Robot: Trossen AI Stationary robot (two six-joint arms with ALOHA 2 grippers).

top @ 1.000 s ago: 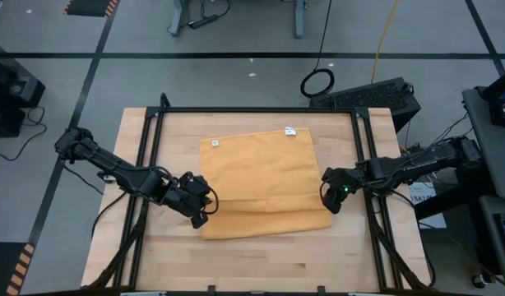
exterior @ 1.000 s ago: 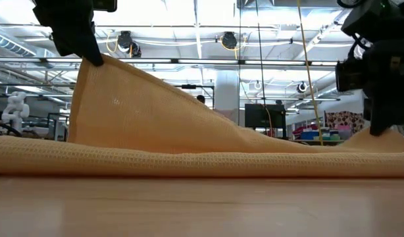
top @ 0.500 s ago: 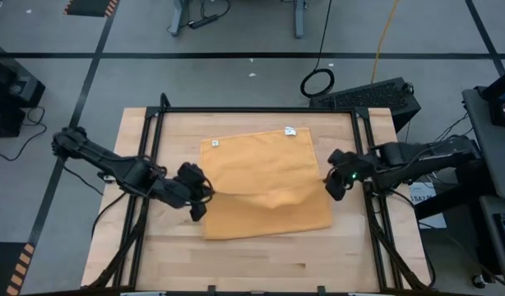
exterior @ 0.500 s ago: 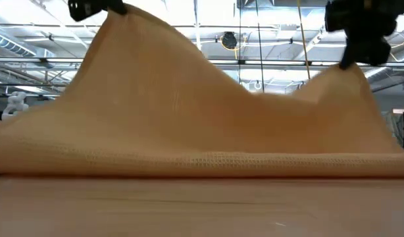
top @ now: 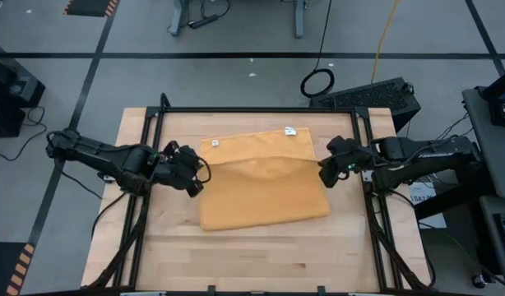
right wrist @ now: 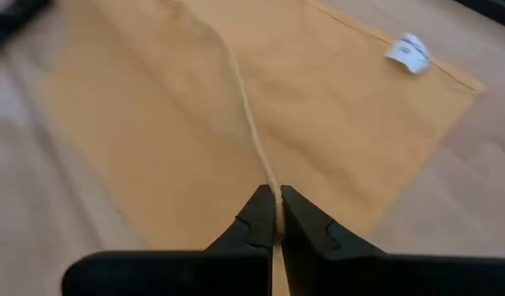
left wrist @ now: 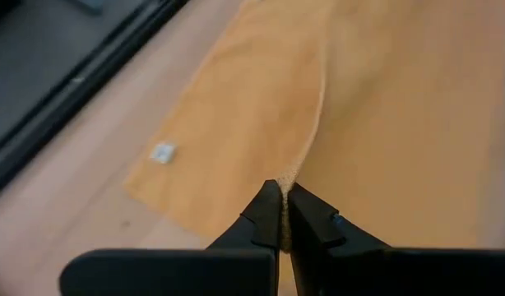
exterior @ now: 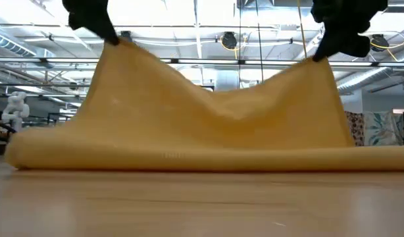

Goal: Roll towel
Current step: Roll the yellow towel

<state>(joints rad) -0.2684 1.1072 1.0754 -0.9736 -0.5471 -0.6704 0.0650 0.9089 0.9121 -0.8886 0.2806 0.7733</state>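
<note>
While carried toward the far edge of the table (top: 137, 247) — towel (top: 269, 193) mid-fold, mustard-yellow, lying on the wood near the middle of the table.

Left gripper (top: 198, 170): fingers pressed together on the towel's left edge, cloth pinched between the tips in the left wrist view (left wrist: 283, 215). Now farther toward the table's far side than a second ago.

Right gripper (top: 326, 174): fingers closed likewise on the towel's right edge (right wrist: 274, 215), shifted the same way from its earlier place nearer the table's front.

Lifted edge: a second ago raised high only at the left and sagging low at the right; now held up at both corners, dipping between them, as seen level across the table (exterior: 215, 112). Near fold resting on the table; white tags (top: 289, 131) at the towel's far edge uncovered.

Judgement: front portion drawn over toward the far edge — more a first fold than a tight roll as yet; lowering and release not yet done.
</note>
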